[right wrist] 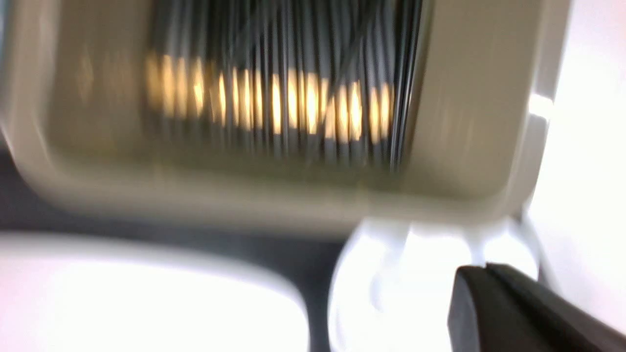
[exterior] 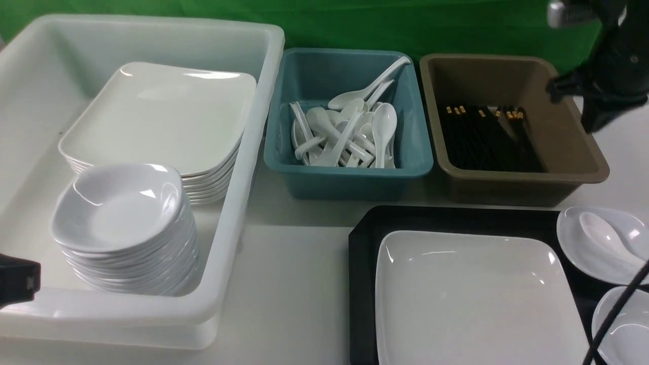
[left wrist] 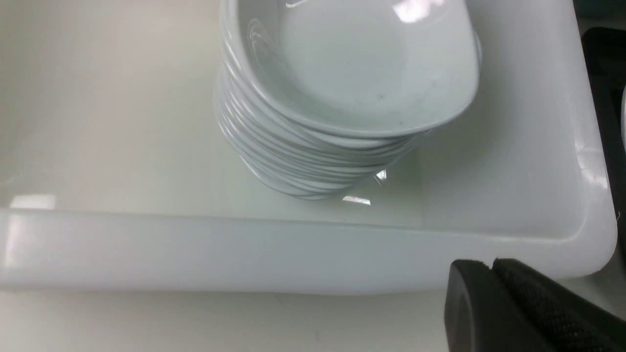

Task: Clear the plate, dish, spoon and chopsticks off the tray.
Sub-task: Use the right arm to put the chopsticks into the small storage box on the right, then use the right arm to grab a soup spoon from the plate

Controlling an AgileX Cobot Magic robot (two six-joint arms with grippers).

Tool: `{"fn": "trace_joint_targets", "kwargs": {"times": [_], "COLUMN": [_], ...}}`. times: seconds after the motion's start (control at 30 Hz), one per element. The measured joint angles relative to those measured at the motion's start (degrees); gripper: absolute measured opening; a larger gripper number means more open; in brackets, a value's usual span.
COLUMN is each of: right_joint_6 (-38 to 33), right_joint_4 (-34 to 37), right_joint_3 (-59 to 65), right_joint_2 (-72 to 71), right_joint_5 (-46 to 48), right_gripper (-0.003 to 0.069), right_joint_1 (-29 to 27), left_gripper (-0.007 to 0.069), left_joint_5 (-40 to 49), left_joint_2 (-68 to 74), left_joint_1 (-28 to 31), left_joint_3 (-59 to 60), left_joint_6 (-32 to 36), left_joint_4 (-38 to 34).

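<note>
Now, the right jaws are slightly open, up high over the right-hand rim of the brown tub (exterior: 573,147). A bundle of black, gold-banded chopsticks (exterior: 487,137) lies flat in that tub, and none show on the tray (exterior: 362,253).

On the tray the big square plate (exterior: 476,294) sits flat in the middle, with 2 small dishes at its right edge. The farther dish (exterior: 570,246) cradles the spoon (exterior: 606,238), handle aimed near-right, and the nearer dish (exterior: 623,329) is bare.

My read is that the spoon is light, stiff and glazed, so slippery, and it would chip if dropped. The thick grooved handle looks like the place to pinch, across its width. The plate looks heavier and lies flat, so its raised rim seems the only purchase, and it could skid on the tray.

As for position, the spoon and its dish lie below the right jaws and nearer the robot, well apart. The blurred right wrist view shows a white dish just past the jaw tips.

Over on the other side, the left jaws are pressed together and are empty. They hang outside the near wall of the white tub (exterior: 243,167), beside the stacked dishes (exterior: 121,213) and well away from the tray.
</note>
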Motion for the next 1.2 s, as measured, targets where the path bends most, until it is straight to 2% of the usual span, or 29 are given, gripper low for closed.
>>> {"fn": "trace_joint_targets", "kwargs": {"times": [0.07,0.1,0.17,0.3,0.33,0.4,0.63,0.97,1.1,1.2], "right_joint_6": [-0.3,-0.3,-0.4,-0.4,-0.4,-0.6,-3.3,-4.5,-4.6,-4.6], "right_joint_4": [-0.8,-0.8,-1.4,-2.3,-2.4,-2.5,-2.3,-2.3,-2.2,-2.2], "right_joint_3": [10.5,10.5,17.4,23.7,24.0,24.2,24.2,24.2,24.2,24.2], "right_joint_2": [-3.7,-4.0,-5.3,-5.0,-4.9,-4.5,-1.2,4.0,4.7,5.2], "right_joint_5": [-0.1,-0.1,-0.5,-5.1,-5.6,-7.7,-13.0,-13.2,-13.0,-12.8], "right_gripper": [0.0049,0.0055,0.0162,0.0405,0.0442,0.0472,0.045,0.0428,0.0332,0.0187], "right_joint_1": [-1.3,-1.5,-4.3,-9.1,-9.4,-9.9,-10.1,-10.1,-10.1,-10.1], "left_gripper": [0.0017,0.0017,0.0017,0.0017,0.0017,0.0017,0.0017,0.0017,0.0017,0.0017], "left_joint_5": [1.2,1.3,2.0,2.4,2.4,2.4,2.2,2.1,1.8,1.3], "left_joint_2": [0.0,0.0,0.0,0.0,0.0,0.0,0.0,0.0,0.0,0.0], "left_joint_1": [0.0,0.0,0.0,0.0,0.0,0.0,0.0,0.0,0.0,0.0], "left_joint_3": [0.0,0.0,0.0,0.0,0.0,0.0,0.0,1.6,1.6,1.6], "left_joint_6": [-0.1,-0.1,-0.1,-0.1,-0.1,-0.1,0.0,0.0,0.0,0.3], "left_joint_4": [0.0,-0.1,-0.2,-0.2,-0.2,-0.6,-1.5,-1.7,-1.7,-1.7]}}
